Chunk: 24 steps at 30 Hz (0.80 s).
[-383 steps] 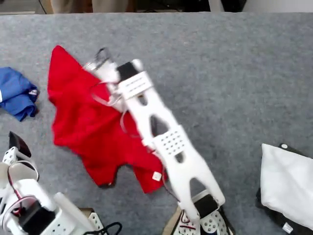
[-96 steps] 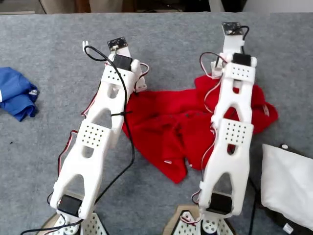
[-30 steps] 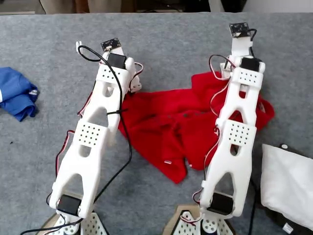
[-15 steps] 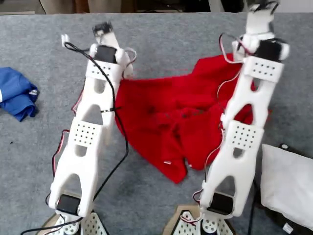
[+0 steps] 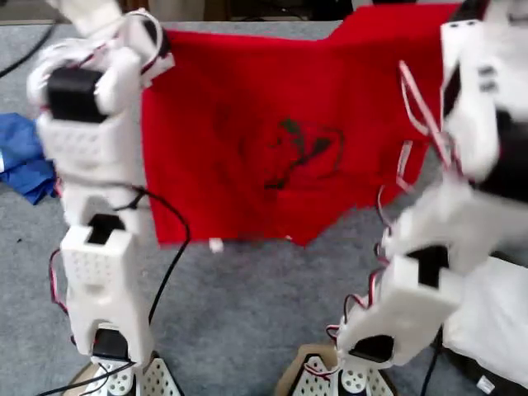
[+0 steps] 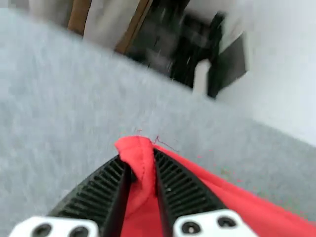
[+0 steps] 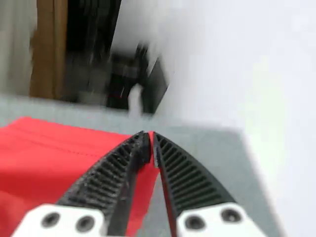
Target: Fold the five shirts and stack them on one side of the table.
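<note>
Holding the red shirt [image 5: 272,132] stretched across the high view's upper middle, your left gripper [image 6: 140,159] and right gripper [image 7: 148,136] each pinch an upper corner; lower both evenly so it lands flat.

Dark furniture [image 6: 177,44] beside white wall [image 6: 281,64]
</note>
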Tool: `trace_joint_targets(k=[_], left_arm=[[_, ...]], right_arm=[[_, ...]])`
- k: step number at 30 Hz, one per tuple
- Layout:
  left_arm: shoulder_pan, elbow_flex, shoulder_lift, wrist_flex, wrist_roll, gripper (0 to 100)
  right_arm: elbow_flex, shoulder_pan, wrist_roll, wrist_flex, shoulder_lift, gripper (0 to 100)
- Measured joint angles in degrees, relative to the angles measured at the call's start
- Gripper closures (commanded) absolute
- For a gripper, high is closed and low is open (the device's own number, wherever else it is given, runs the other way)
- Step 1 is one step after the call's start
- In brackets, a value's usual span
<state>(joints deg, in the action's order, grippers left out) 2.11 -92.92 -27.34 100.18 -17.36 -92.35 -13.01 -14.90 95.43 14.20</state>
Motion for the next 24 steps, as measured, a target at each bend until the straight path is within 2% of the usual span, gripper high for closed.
trace_joint_targets(k=[4,10,24], left_arm=[[-1.7,3.3,10.5,0.0,4.0,98],[-5.4,14.9,27.1,0.1,8.4,98],[-6.2,50.6,71.5,0.1,14.8,98]], right_arm=[[-1.1,0.0,0.0,-2.0,-8.0,99.4],[-1.8,0.0,-2.3,-3.2,-17.3,99.4],[-3.2,0.0,-5.4,-4.4,-34.0,99.4]])
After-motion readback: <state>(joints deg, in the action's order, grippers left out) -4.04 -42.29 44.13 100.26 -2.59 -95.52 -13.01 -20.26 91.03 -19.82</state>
